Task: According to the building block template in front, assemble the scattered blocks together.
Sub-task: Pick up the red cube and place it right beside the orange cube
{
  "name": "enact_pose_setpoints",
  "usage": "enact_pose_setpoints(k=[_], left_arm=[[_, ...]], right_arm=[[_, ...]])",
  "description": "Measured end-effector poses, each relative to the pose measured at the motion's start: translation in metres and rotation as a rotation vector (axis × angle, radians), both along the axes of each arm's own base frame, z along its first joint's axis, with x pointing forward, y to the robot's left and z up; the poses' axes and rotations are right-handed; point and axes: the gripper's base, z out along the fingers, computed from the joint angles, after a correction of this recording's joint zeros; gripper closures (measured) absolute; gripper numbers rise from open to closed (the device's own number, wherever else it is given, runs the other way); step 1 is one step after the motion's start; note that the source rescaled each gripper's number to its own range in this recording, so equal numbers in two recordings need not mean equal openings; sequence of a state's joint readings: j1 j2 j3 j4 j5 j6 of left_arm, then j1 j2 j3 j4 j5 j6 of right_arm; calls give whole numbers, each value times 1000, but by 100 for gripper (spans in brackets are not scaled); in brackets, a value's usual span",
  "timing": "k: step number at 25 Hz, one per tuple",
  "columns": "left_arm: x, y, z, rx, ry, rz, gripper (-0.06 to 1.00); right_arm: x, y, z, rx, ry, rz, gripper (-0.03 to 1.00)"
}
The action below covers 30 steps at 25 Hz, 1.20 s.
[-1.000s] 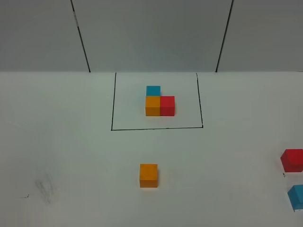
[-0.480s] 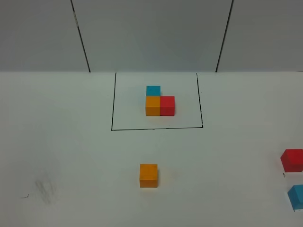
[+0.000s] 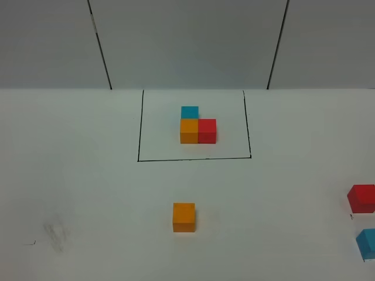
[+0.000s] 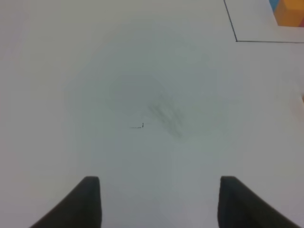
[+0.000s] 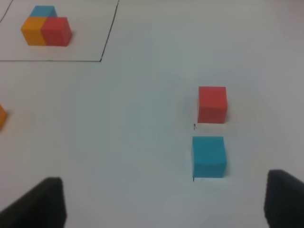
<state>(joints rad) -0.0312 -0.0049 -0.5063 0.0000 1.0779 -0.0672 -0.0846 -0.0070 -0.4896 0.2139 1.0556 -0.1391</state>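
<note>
Your template (image 3: 197, 130) is an L of three touching cubes, orange, red and blue, inside a black frame at the far middle of the white table (image 3: 88, 175). Three loose cubes lie nearer: one orange cube (image 3: 184, 217) mid-table, and one red cube (image 3: 361, 198) and one blue cube (image 3: 367, 243) near each other at the right edge. A grey panelled wall (image 3: 187, 41) stands behind. Your left gripper (image 4: 159, 180) and right gripper (image 5: 166, 179) both hang with jaws apart, holding nothing.

On the table (image 3: 88, 175), the building block template (image 3: 197, 130) sits inside a drawn rectangle (image 3: 193, 158) towards the back. One scattered block (image 3: 184, 217) lies in front of the template, outside the rectangle and well apart. Far to the template's front right, a nearer block (image 3: 368, 243) lies just before a farther block (image 3: 361, 198), not touching.
</note>
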Motion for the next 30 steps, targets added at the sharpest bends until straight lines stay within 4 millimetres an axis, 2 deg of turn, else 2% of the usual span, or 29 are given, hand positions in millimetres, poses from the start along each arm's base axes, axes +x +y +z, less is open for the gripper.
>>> enact_pose_setpoints(k=[2, 4, 8, 12, 18, 22, 26, 30], left_arm=[[0, 0, 0, 0, 0, 0, 73], [0, 0, 0, 0, 0, 0, 73], [0, 0, 0, 0, 0, 0, 73], [0, 0, 0, -1, 0, 1, 73], [0, 0, 0, -1, 0, 1, 73], [0, 0, 0, -2, 0, 2, 73], [0, 0, 0, -2, 0, 2, 73], [0, 0, 0, -2, 0, 2, 73]], right_arm=[[0, 0, 0, 5, 0, -3, 4], [0, 0, 1, 30, -6, -16, 1], [3, -2, 10, 127, -77, -83, 0], [24, -5, 25, 166, -79, -115, 0], [81, -14, 39, 152, 8, -156, 7], [131, -20, 45, 102, 70, -166, 11], [184, -25, 41, 73, 197, -160, 11], [236, -30, 22, 57, 342, -152, 11]])
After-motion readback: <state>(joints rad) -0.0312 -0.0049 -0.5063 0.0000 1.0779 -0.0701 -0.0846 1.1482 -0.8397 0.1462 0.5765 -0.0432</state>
